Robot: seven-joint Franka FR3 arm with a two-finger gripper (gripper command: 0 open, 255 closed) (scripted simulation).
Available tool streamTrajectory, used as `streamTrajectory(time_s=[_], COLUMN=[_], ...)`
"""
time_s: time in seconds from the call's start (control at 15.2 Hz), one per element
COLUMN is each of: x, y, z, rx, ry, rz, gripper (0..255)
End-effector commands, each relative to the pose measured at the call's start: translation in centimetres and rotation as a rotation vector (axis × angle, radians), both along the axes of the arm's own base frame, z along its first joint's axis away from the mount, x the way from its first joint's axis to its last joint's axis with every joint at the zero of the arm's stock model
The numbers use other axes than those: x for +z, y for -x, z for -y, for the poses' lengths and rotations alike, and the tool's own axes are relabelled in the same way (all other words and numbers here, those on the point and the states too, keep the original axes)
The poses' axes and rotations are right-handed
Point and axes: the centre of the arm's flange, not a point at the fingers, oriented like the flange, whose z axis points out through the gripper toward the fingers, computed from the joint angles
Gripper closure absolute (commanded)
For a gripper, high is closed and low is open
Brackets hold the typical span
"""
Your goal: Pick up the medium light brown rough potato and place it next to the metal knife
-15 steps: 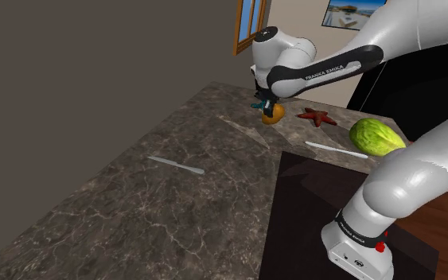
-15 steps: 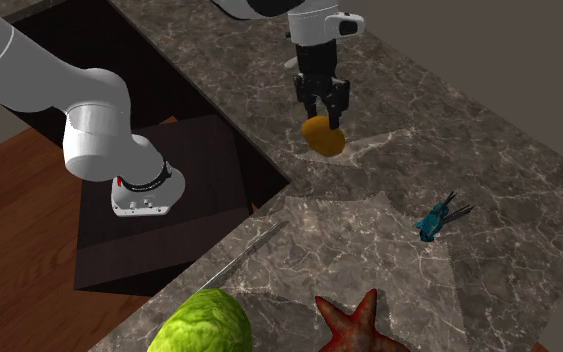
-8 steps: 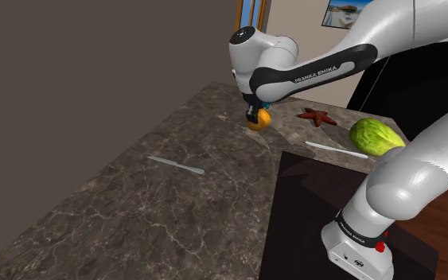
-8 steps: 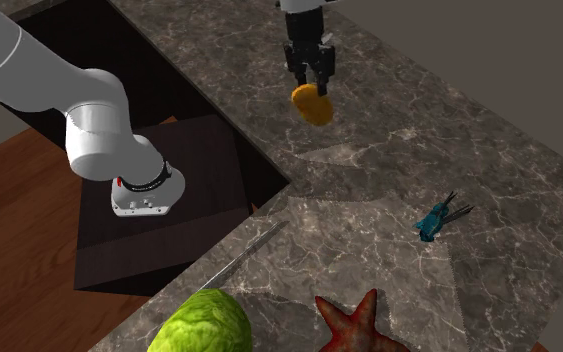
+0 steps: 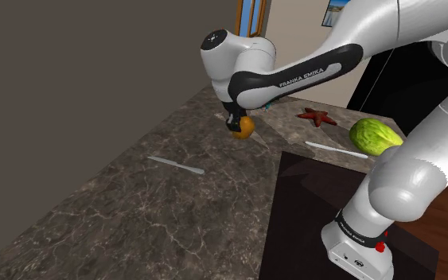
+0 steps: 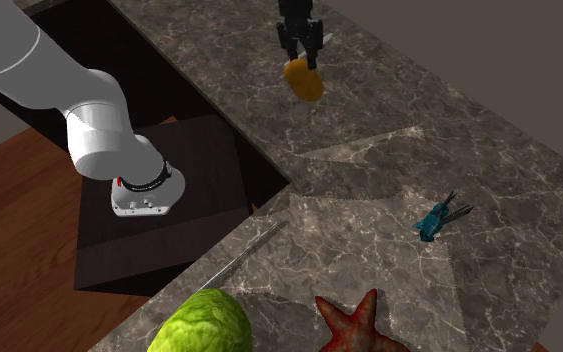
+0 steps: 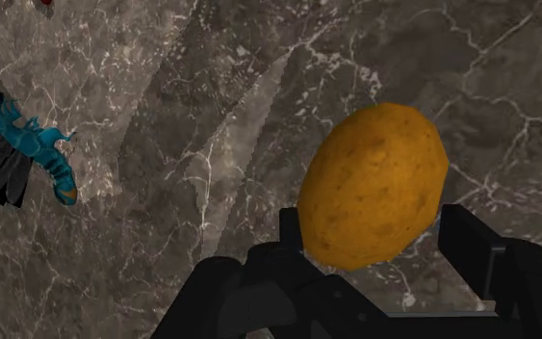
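Gripper [image 5: 234,122] jaws closed on potato [image 5: 243,127], fingers clasping both its sides. Potato held over marbled counter [image 5: 134,207]. Blue toy [image 7: 28,144] lies on counter nearby. Pale knife [image 5: 176,165] lies well apart, toward shoulder view's left.

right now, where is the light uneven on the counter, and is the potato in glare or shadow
Second exterior view: pale wedges of light cross the counter between the potato and the blue figure. Wrist view: the potato is softly lit, no glare; the tool clasping it is flat black. Shoulder view: no distinct shadow shows under the potato.
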Motion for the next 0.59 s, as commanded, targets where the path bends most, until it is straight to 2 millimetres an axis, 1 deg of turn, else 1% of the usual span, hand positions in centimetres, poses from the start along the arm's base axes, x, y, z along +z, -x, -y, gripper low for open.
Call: streamTrajectory(time_s=[0.0,0.53], x=[-1.0,-5.2], y=[0.1,0.1], z=[-0.3,-0.3], rx=[-0.001,-0.001], ry=[0.000,0.000], rz=[0.000,0.000], gripper=[255,255])
